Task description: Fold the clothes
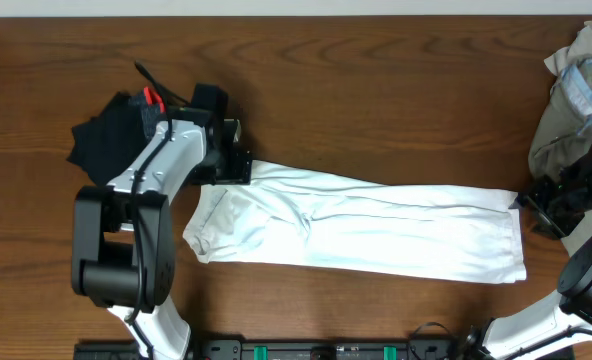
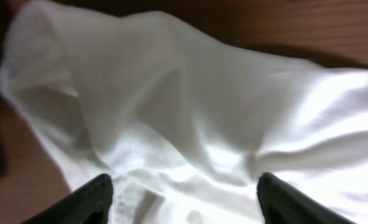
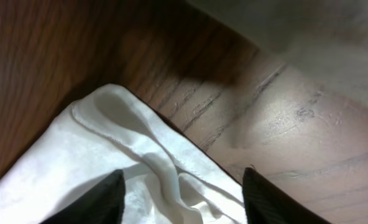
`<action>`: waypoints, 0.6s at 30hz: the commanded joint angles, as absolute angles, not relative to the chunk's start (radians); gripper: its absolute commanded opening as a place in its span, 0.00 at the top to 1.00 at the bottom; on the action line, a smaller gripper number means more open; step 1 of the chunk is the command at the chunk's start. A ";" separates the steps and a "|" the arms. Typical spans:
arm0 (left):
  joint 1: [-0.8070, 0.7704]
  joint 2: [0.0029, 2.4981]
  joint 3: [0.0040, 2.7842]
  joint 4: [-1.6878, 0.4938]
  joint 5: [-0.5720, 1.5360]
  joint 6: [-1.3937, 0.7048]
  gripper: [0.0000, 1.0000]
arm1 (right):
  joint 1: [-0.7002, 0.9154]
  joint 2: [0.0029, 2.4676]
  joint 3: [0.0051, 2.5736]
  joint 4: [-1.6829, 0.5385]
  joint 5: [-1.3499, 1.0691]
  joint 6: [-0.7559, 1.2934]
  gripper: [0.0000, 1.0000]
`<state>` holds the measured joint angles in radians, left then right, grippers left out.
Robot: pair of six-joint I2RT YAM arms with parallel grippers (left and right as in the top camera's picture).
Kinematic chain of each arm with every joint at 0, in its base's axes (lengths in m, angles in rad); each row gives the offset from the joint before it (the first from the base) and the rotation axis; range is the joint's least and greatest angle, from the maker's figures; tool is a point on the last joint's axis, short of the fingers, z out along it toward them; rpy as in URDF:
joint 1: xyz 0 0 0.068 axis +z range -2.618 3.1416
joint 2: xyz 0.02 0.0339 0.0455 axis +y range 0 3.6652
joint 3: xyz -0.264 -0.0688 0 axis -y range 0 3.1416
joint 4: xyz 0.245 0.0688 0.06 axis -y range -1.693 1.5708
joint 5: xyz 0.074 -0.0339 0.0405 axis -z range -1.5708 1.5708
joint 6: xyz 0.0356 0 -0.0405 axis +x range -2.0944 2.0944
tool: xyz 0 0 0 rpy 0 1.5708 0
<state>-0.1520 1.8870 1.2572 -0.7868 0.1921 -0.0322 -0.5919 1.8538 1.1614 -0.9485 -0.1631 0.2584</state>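
A pair of white trousers, folded into a long band, lies across the table from left to right. My left gripper (image 1: 236, 165) hangs over its upper left end, open; in the left wrist view its gripper (image 2: 184, 190) shows rumpled white cloth (image 2: 171, 93) lying loose between the wide-apart fingertips (image 2: 97, 196). My right gripper (image 1: 528, 203) is at the band's upper right corner, open too. The right wrist view has that gripper (image 3: 183, 183) above the hemmed corner of the trousers (image 3: 128, 134), with nothing pinched.
A black garment (image 1: 106, 135) with a red bit lies bunched at the far left, behind the left arm. A khaki-beige garment (image 1: 566, 110) is heaped at the right edge, just beyond the right gripper. Bare brown table (image 1: 376, 90) lies behind the trousers.
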 commanded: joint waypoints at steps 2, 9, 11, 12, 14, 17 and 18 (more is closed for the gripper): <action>-0.147 1.788 1.352 -0.857 0.202 -0.031 0.16 | -0.612 1.837 1.157 -0.957 -0.169 0.201 0.34; -0.147 1.644 1.388 -0.910 0.202 -0.031 0.12 | -0.602 1.837 1.127 -0.930 -0.176 0.095 0.36; -0.147 1.600 1.388 -0.911 0.202 -0.031 0.10 | -0.588 1.837 1.099 -0.923 -0.205 0.042 0.36; -0.147 1.583 1.388 -0.911 0.202 -0.030 0.10 | -0.583 1.837 1.086 -0.926 -0.207 0.035 0.36; -0.147 1.550 1.388 -0.912 0.202 -0.030 0.09 | -0.572 1.837 1.059 -0.935 -0.207 0.035 0.36; -0.147 1.515 1.387 -0.912 0.202 -0.030 0.08 | -0.567 1.837 1.025 -0.935 -0.207 0.036 0.36; -0.147 1.510 1.387 -0.912 0.202 -0.030 0.08 | -0.567 1.837 1.018 -0.935 -0.207 0.036 0.36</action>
